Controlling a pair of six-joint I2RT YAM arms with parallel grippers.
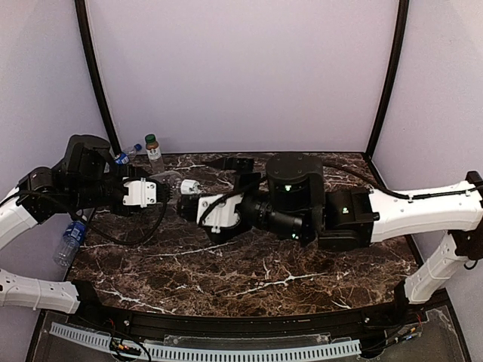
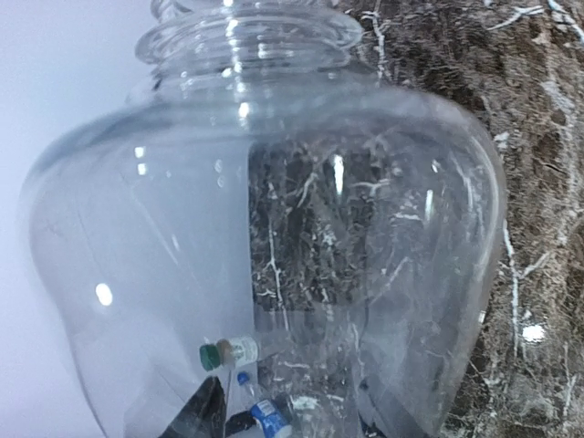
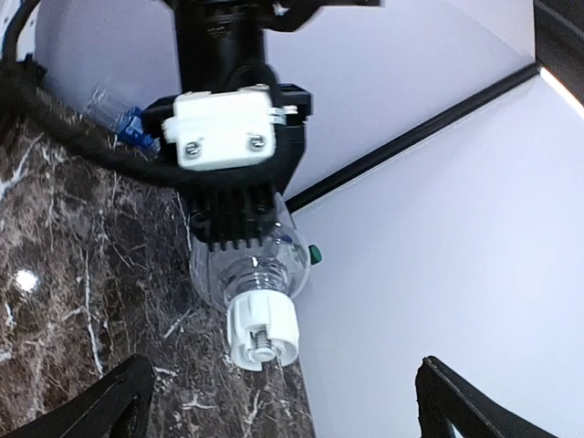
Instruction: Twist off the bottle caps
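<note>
Bottle tight in left tool, white cap before wide-apart right tool.

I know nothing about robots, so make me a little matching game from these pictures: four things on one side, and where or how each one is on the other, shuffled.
Things:
1. clear unlabelled bottle
2. brownish bottle
3. nearer blue-labelled bottle
4. right gripper

Places or states:
A. stands upright at the back
B. open, facing the white cap
C. held sideways by the left gripper
D. lies at the table's left edge

Pairs: 1-C, 2-A, 3-D, 4-B.
</note>
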